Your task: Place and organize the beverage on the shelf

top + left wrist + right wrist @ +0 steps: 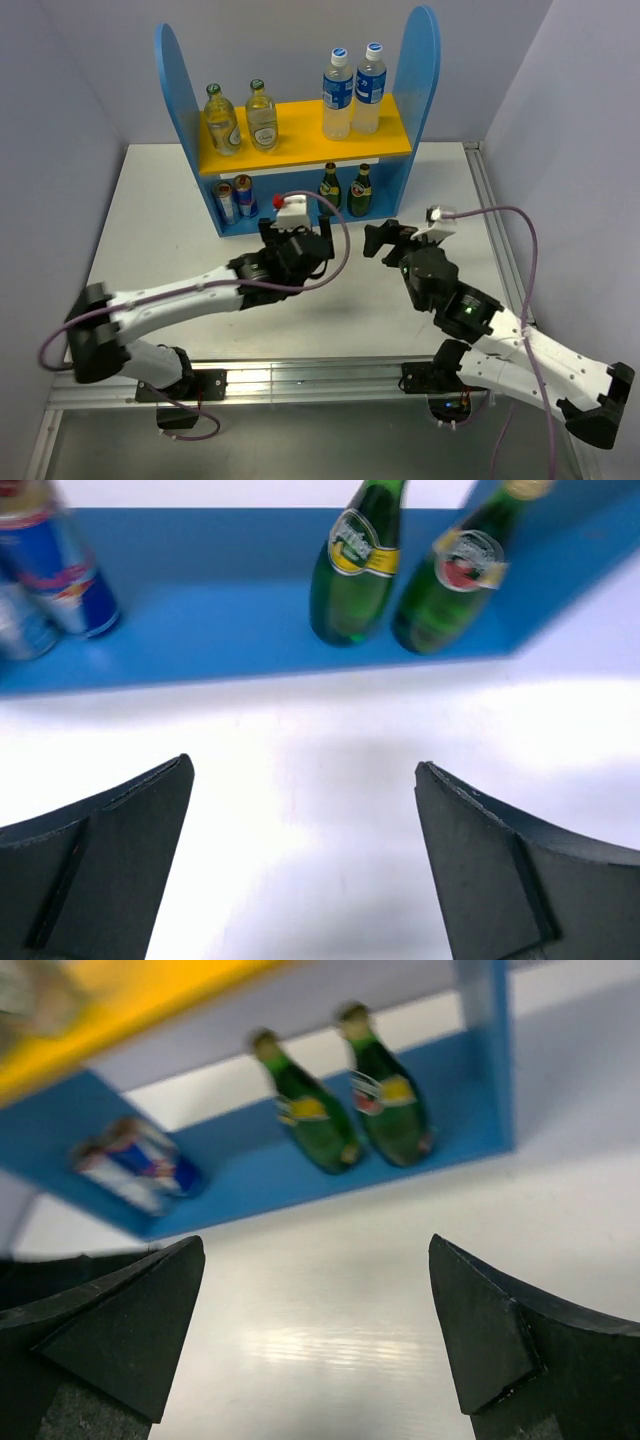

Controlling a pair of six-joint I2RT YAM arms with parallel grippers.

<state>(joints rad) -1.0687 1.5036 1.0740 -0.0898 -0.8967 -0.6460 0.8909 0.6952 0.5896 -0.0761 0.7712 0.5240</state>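
Note:
The blue shelf [425, 60] stands at the back of the table. On its yellow upper board [300, 135] stand two clear glass green-capped bottles [222, 122] at the left and two clear plastic blue-label bottles [338, 95] at the right. Two dark green bottles [345, 190] stand on the lower tier at the right; they also show in the left wrist view [355, 570] and the right wrist view [310, 1110]. My left gripper [297, 232] is open and empty in front of the shelf [303, 770]. My right gripper [385, 240] is open and empty beside it [315, 1250].
Two blue and silver cans [235, 198] stand on the lower tier at the left, also in the left wrist view [60, 575] and the right wrist view [140, 1165]. Grey walls close in both sides. A metal rail [300, 380] runs along the near edge.

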